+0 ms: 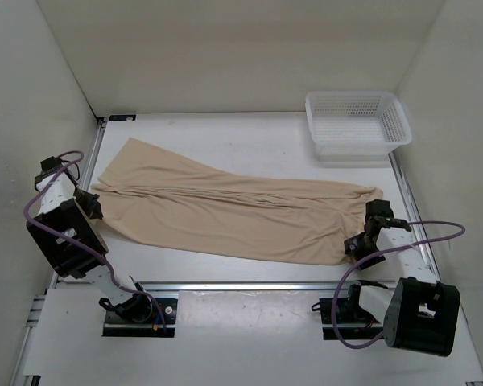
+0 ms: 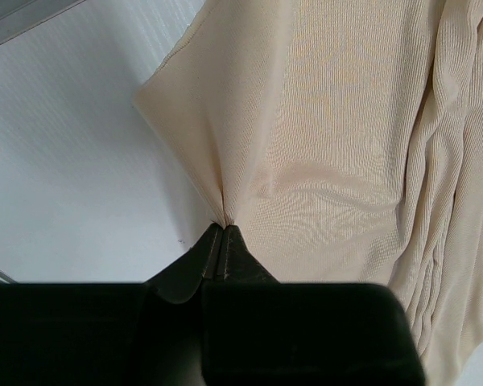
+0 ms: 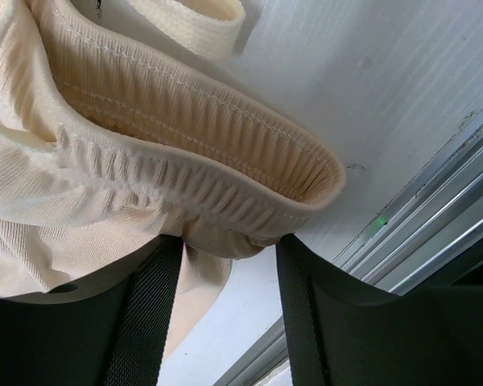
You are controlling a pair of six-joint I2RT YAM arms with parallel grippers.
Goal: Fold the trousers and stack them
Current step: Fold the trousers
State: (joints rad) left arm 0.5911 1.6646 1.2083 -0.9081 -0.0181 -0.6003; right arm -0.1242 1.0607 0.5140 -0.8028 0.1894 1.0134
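Observation:
The beige trousers (image 1: 225,211) lie spread flat across the table, leg ends at the left, elastic waistband at the right. My left gripper (image 1: 91,205) is at the left edge of the cloth. In the left wrist view it (image 2: 224,229) is shut on a pinch of the trousers (image 2: 330,145), with creases running out from the tips. My right gripper (image 1: 361,241) is at the near right corner. In the right wrist view it (image 3: 229,249) is open, with a fold of the ribbed waistband (image 3: 185,137) sitting between its two fingers.
A white mesh basket (image 1: 357,121) stands at the back right corner. Metal rails run along the table's front edge (image 1: 249,284) and right edge (image 1: 406,193). White walls close the left, back and right sides.

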